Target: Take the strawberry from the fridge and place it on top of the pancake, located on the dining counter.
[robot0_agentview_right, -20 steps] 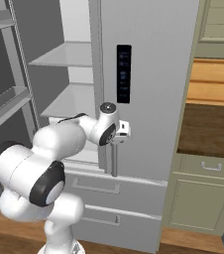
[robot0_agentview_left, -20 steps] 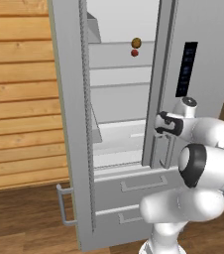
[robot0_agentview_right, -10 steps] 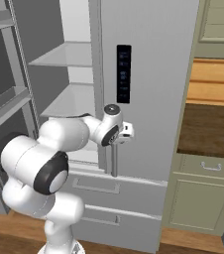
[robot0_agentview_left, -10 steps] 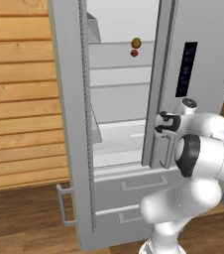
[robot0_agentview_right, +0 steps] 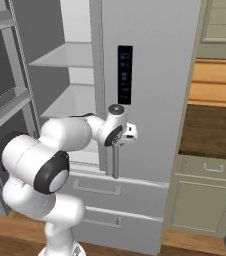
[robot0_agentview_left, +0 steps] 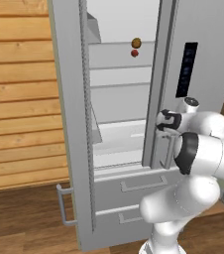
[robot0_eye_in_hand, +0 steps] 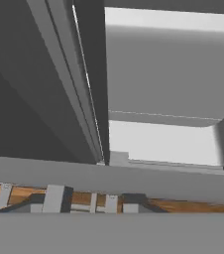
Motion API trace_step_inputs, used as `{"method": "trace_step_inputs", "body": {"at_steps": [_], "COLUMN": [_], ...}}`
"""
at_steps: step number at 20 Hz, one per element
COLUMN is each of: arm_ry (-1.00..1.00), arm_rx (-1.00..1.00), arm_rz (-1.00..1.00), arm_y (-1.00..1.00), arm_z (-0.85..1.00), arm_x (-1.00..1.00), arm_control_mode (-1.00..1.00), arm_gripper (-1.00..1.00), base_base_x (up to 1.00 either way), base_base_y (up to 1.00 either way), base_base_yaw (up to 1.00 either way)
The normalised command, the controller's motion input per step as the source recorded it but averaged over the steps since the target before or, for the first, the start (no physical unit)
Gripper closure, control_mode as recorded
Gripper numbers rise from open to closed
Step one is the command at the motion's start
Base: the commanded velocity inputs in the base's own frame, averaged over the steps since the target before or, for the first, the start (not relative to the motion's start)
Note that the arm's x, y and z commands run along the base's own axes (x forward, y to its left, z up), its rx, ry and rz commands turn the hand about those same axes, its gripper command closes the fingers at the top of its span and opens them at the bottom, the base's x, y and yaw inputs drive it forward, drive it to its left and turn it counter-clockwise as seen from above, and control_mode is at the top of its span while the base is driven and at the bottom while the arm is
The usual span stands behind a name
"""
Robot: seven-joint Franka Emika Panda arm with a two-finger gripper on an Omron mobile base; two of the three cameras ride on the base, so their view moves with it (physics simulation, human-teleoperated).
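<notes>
The claw (robot0_agentview_left: 163, 130) sat at the bar handle (robot0_agentview_right: 115, 161) of the fridge's (robot0_agentview_right: 155, 75) right-hand door, beside that door's inner edge. Whether its fingers were apart or clamped on the handle could not be told; they were hidden behind the wrist and door edge. The left door (robot0_agentview_left: 69, 124) stood swung open. The strawberry (robot0_agentview_left: 135, 53) lay on an upper shelf (robot0_agentview_left: 119, 62), well above the claw and slightly left, just below a brownish-orange ball (robot0_agentview_left: 136, 43). Two drawers (robot0_agentview_left: 129, 191) lay below the claw.

Even, flat, perhaps slightly soft render
</notes>
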Motion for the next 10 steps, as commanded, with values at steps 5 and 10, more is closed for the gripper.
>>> {"method": "trace_step_inputs", "body": {"at_steps": [5, 10], "arm_ry": [0.0, 0.0], "arm_rx": [0.0, 0.0], "arm_rz": [0.0, 0.0], "arm_y": [-0.29, -0.55], "arm_z": [-0.23, -0.23], "arm_x": [-0.7, -0.91], "arm_control_mode": [-1.0, -1.0], "arm_gripper": [1.0, 1.0], "base_base_x": [0.0, 0.0], "base_base_y": [0.0, 0.0], "base_base_yaw": [0.0, 0.0]}}
